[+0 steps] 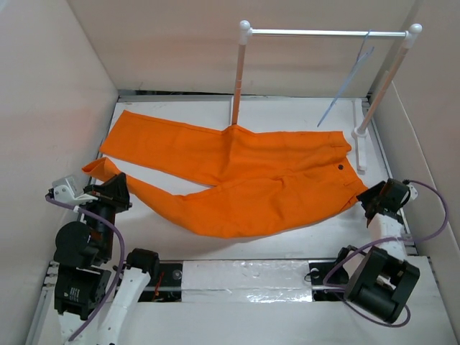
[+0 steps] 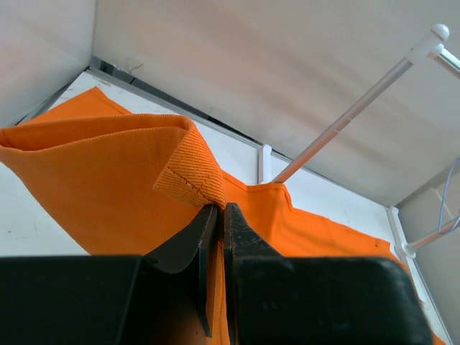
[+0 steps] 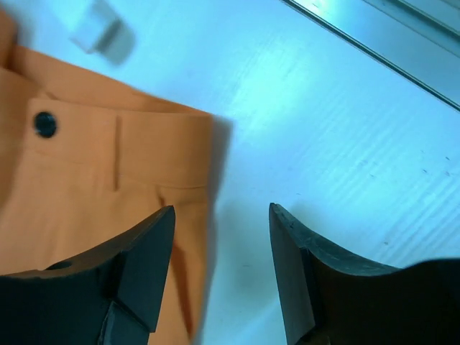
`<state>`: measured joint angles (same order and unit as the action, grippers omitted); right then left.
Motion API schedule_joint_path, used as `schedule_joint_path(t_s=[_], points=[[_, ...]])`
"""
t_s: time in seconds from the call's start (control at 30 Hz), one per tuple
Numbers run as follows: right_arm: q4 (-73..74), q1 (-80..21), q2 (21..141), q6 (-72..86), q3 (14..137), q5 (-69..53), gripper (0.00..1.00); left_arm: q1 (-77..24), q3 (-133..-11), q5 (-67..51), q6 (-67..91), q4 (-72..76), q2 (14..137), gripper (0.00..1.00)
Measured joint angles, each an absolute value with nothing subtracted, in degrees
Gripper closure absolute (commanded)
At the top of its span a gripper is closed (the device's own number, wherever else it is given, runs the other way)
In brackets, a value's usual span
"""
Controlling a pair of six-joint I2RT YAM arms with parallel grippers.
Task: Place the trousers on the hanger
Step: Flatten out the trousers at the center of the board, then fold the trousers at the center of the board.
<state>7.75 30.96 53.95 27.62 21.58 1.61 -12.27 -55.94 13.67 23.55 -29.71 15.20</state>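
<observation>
Trousers (image 1: pixel 244 180) hem within low left gripper (image 2: pixel 218 210)

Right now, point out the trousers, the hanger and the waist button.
trousers (image 1: pixel 244 187), top external view, on the seat where the legs join.
hanger (image 1: pixel 345 90), top external view, on its long slanted wire.
waist button (image 3: pixel 45 123), right wrist view, on its centre.
</observation>
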Motion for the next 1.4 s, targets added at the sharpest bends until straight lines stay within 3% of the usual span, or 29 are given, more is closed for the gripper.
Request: schedule_joint_path(t_s=[0.4,0.5,0.6,0.63,0.73,0.87,1.17,1.4], points=[[3.03,32.38,67.55,27.24,26.11,-8.34,0.42,-16.62,-51.88,18.09,23.4,-27.49,12.38,1.0],[1.65,32.82,69.56,27.81,26.17,-9.98,0.51,-16.99,-51.44,18.76,23.38,-27.44,12.29,1.0],[1.45,32.99,71.92,28.73,26.44,-10.79,0.68,-17.17,-51.44,19.53,23.35,-27.09,12.19,1.0],[1.39,33.01,72.49,28.95,26.52,-10.98,0.8,-17.19,-51.44,19.77,23.33,-26.98,12.19,1.0],[1.23,33.04,72.9,29.78,26.74,-11.55,1.0,-17.19,-51.44,20.53,23.05,-26.52,12.19,1.0],[2.76,33.04,71.24,29.85,27.11,-11.03,1.0,-17.19,-51.44,22.13,22.72,-26.35,12.12,1.0],[22.15,33.04,41.41,29.36,32.05,-0.14,1.0,-17.69,-51.44,25.39,22.61,-25.54,11.44,1.0],[37.71,32.99,33.63,28.18,41.8,6.61,1.0,-18.35,-51.68,27.24,22.59,-25.32,11.44,1.0]])
